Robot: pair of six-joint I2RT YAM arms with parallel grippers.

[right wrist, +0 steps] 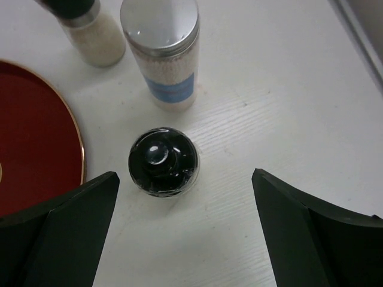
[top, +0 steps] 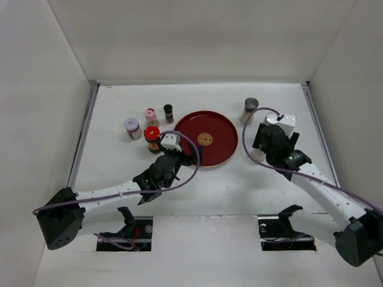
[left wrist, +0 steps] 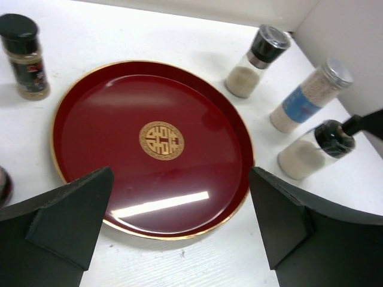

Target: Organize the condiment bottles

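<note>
Glossy red tray (left wrist: 102, 125), lacquer-smooth, catching the light. The white table (right wrist: 269, 107) is matt and faintly grained. Brushed metal lid on the silver-capped jar (right wrist: 163, 54), and the black-topped shaker (right wrist: 163, 160) gleams like plastic over a clear body.

Illumination is bright, even and diffuse, from overhead in all three views. Shadows are short and soft-edged. The red tray (left wrist: 108, 131) shows a white bar-shaped glare toward its near rim. The silver-capped bottle (right wrist: 161, 54) has a washed-out lid. The top view renders small items with little detail.
</note>
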